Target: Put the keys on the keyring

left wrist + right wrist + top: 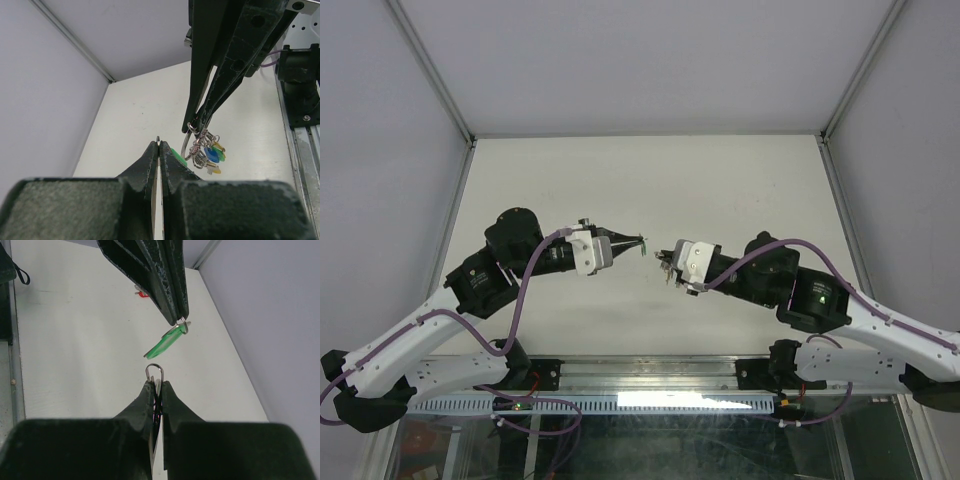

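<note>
When I look from above, my left gripper (638, 241) and right gripper (662, 259) nearly meet over the table (620, 180). Left wrist view: I clamp the green key (178, 155) by its end. Right wrist view: I pinch the keyring (154, 371); thin, stiff, light wire, likely slippery, so I hold it upright.
</note>
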Controlling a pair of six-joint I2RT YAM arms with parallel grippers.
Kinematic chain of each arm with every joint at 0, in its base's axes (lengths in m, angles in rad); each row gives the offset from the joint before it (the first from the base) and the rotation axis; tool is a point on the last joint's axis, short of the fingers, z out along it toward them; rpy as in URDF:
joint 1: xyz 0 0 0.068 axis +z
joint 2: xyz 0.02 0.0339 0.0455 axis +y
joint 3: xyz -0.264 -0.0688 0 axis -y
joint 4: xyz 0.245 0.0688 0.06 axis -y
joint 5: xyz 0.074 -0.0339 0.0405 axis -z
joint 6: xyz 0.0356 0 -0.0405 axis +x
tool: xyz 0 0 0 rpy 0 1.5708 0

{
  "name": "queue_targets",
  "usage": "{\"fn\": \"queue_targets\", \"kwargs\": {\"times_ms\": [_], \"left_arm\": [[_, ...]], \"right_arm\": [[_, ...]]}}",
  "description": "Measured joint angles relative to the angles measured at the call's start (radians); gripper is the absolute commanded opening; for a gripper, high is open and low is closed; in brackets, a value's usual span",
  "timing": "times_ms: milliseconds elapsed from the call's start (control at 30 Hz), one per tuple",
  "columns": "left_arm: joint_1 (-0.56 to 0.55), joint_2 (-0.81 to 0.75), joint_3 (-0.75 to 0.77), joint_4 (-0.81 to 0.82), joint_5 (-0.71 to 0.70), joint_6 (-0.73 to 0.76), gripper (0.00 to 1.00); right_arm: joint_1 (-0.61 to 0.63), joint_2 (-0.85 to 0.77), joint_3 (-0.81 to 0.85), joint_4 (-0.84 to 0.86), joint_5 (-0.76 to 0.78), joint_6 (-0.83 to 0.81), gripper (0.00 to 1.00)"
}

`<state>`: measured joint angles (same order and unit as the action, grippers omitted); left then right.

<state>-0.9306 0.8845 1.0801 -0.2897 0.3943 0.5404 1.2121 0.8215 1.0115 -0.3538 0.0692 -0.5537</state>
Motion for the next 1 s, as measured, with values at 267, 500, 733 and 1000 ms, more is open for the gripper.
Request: {"fn": "queue_targets", "kwargs": {"times_ms": [267, 500, 733, 1000], "left_arm": [[0.0, 0.0, -0.009, 0.0, 0.002, 0.025, 0.0], [0.0, 0.001, -0.014, 0.0, -0.004, 0.023, 0.0], [0.0, 0.031, -0.085, 0.019, -0.117, -0.162, 0.0], [0.0, 0.079, -0.3, 0.022, -0.179, -0.517, 0.0]], "right_arm": [[0.042, 0.061, 0.078, -0.073, 0.082, -0.014, 0.0], [0.108, 0.087, 0.085, -0.113, 0.198, -0.025, 0.0], [0.113, 0.081, 0.085, -0.131, 0.308, 0.008, 0.0], [0.113, 0.031, 0.084, -0.128, 0.422, 0.033, 0.0]]}}
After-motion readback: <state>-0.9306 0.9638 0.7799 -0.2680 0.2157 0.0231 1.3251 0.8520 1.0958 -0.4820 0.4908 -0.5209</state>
